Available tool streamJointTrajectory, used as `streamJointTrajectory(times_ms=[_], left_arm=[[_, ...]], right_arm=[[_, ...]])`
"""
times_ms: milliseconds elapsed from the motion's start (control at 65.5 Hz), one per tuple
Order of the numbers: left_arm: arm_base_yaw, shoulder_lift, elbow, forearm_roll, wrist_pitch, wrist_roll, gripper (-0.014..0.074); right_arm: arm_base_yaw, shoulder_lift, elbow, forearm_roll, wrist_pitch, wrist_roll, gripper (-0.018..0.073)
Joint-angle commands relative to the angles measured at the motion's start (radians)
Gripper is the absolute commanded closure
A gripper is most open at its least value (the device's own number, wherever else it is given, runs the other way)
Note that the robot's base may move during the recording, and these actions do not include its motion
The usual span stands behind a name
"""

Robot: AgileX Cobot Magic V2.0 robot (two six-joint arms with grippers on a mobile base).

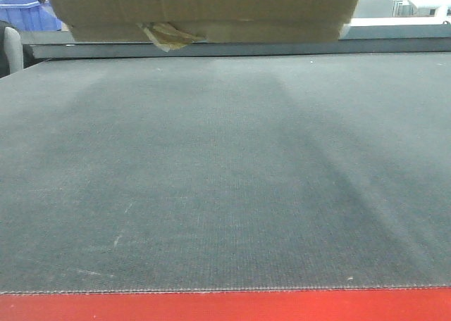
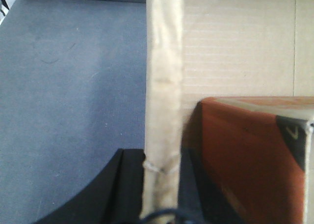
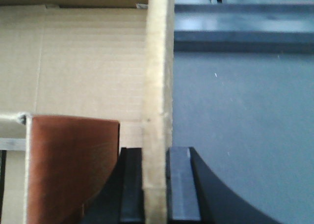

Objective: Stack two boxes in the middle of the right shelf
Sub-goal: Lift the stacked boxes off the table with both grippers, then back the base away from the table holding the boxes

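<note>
An open cardboard box (image 1: 204,8) hangs at the top of the front view, above the table. My left gripper (image 2: 162,194) is shut on the box's left wall (image 2: 164,86), one black finger on each side of it. My right gripper (image 3: 156,189) is shut on the box's right wall (image 3: 158,76). A smaller red-brown box (image 2: 250,160) stands inside the cardboard box and also shows in the right wrist view (image 3: 73,165). No shelf is in view.
The grey felt-covered table (image 1: 225,180) stretches under the box, with a red front edge (image 1: 225,305). A torn strip of tape (image 1: 165,36) hangs from the box's bottom. A blue bin (image 1: 25,15) stands far back on the left.
</note>
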State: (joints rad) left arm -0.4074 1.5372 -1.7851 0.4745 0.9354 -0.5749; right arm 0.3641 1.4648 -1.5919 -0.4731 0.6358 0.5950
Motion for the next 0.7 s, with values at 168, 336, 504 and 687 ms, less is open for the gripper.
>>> streamJointTrajectory(times_ms=[168,336,504,687], left_arm=[[0.005,-0.008,-0.015,0.021,-0.041,-0.004,0.0707],[0.005,-0.008,-0.015,0.021,-0.041,-0.004,0.0707],[0.005,-0.008,-0.015,0.021,-0.041,-0.004,0.0707],[0.005,-0.008,-0.015,0.021,-0.041,-0.004,0.0707]], right_arm=[[-0.006,-0.01,-0.012,-0.027,-0.138,0.001,0.0721],[-0.006,-0.01,-0.012,-0.027,-0.146,0.001,0.0721],[-0.006,-0.01,-0.012,-0.027,-0.146,0.001,0.0721],[-0.006,-0.01,-0.012,-0.027,-0.146,0.001,0.0721]])
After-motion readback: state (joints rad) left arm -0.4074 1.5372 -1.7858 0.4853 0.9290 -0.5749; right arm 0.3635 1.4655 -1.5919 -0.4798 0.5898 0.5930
